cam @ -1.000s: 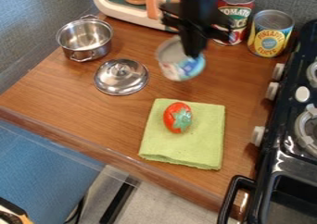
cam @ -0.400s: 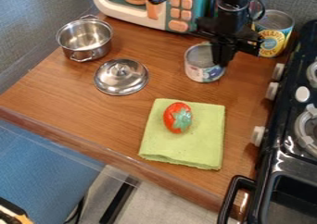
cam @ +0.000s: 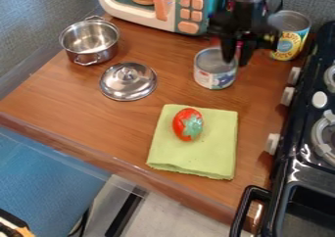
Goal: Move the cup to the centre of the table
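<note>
Above the back right of the table, my black gripper (cam: 236, 62) stands open, with a sliver of red from the can behind visible between its fingers. The cup, a small tin-like container (cam: 213, 78) with a pale and blue label, is upright on the wood below and left of it. One finger overlaps the tin's right rim in the view; whether they touch I cannot tell.
A green cloth (cam: 192, 156) bears a red toy strawberry (cam: 188, 124). Left are a metal lid (cam: 128, 82) and pot (cam: 89, 40). Behind stand a toy oven (cam: 137, 11) and a yellow-labelled can (cam: 290, 35). The black stove (cam: 294, 165) borders the right.
The tin, tilted and held by my gripper at first, has moved right and down and now stands upright. The gripper has moved right and its fingers have opened.
</note>
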Robot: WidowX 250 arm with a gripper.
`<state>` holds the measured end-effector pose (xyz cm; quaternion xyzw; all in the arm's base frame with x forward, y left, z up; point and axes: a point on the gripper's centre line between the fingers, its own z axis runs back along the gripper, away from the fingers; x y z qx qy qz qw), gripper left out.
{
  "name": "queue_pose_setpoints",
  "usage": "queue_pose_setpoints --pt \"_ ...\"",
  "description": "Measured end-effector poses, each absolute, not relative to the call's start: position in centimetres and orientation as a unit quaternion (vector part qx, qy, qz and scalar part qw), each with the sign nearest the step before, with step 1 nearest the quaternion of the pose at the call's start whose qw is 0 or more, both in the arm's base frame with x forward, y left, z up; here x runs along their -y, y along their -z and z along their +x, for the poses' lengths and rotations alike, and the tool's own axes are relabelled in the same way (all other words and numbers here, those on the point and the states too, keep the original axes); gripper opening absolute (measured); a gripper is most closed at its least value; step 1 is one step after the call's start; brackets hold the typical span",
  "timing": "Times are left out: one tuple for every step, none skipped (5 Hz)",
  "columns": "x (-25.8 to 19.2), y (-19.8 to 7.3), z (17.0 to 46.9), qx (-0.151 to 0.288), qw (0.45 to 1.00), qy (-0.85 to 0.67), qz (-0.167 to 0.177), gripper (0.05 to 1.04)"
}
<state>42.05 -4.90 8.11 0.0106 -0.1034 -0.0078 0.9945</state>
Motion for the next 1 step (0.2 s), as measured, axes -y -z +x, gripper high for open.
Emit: queue_pose_setpoints --pt "5.0 -10.83 41.62 0.112 0.994 0.006 0.004 0.806"
